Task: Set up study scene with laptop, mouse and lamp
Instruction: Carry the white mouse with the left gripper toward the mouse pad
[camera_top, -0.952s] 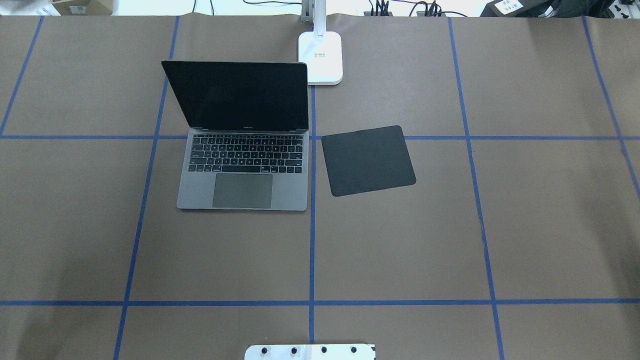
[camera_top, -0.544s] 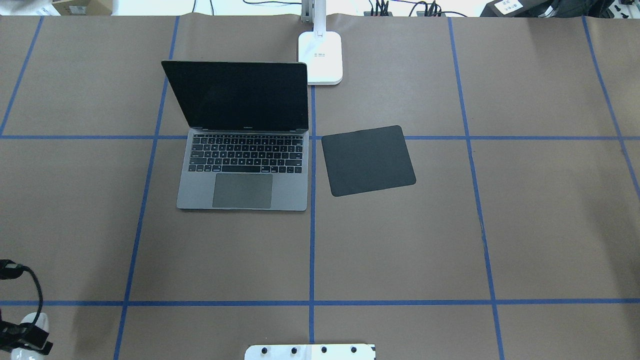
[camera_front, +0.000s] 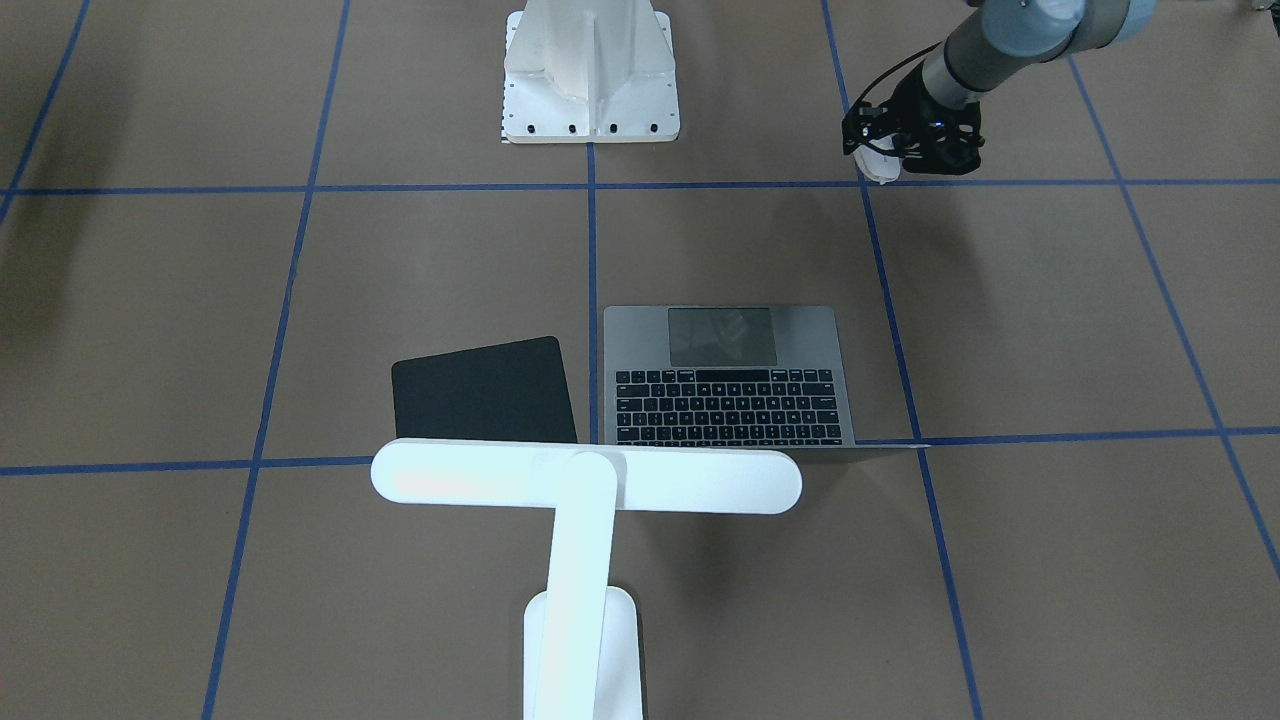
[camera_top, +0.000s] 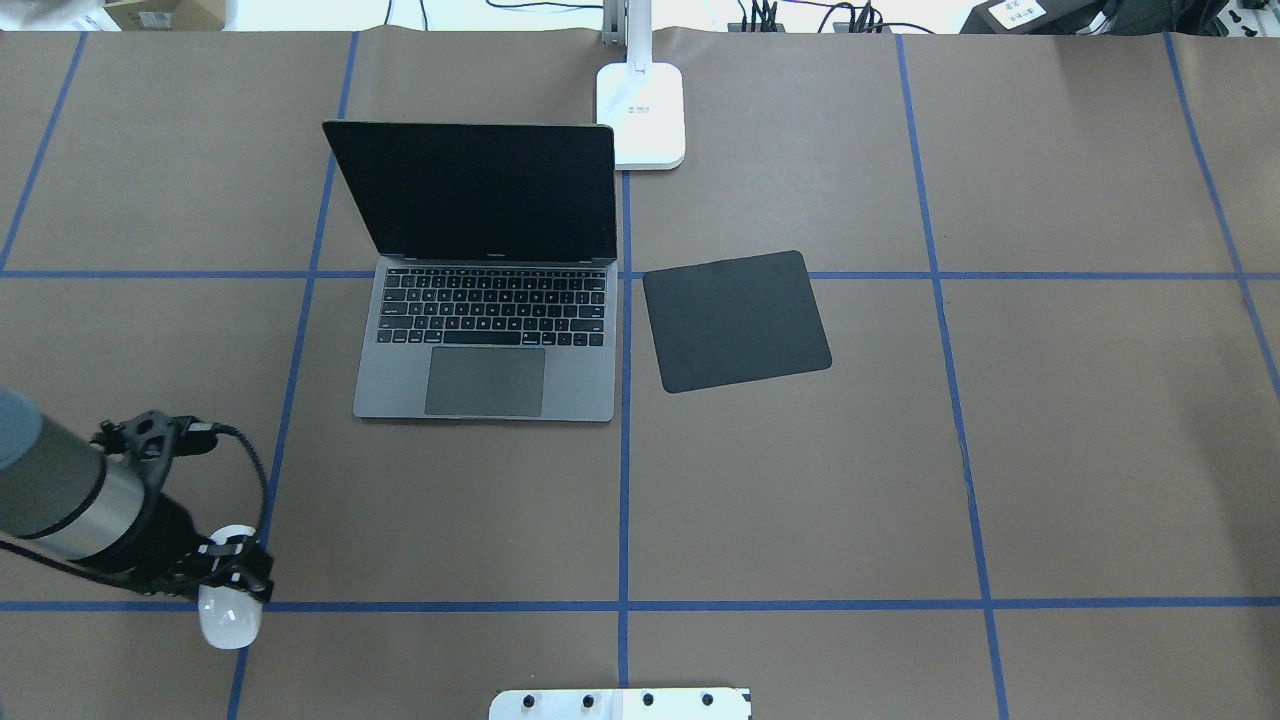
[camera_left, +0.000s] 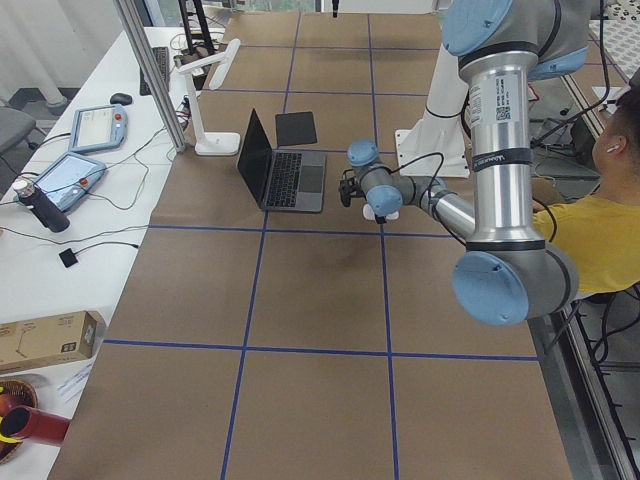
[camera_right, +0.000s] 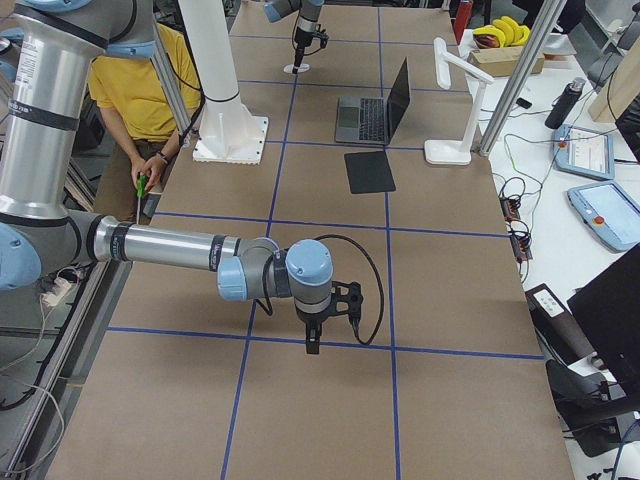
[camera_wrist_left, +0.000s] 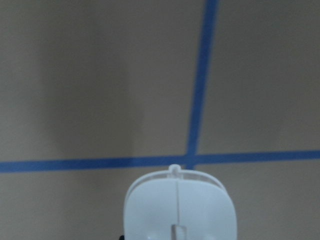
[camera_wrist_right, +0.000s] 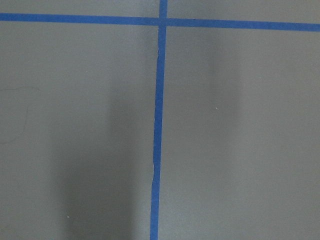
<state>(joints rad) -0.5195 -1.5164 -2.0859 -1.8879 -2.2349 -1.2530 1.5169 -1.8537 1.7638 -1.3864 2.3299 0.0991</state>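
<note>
Mouse (camera_top: 230, 620) clamped in left gripper (camera_top: 233, 575); transport step judged in hand. Black mouse pad (camera_top: 736, 320) located well ahead-right of gripper, beyond laptop (camera_top: 487, 345): carry clear of laptop required. Right gripper (camera_right: 313, 338): open and empty

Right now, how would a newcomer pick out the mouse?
From the open grey laptop mid-table, look nearer the robot and to its left, to the left gripper. The mouse is held there: a small glossy white oval, unlike the tall white lamp at the far edge.
</note>
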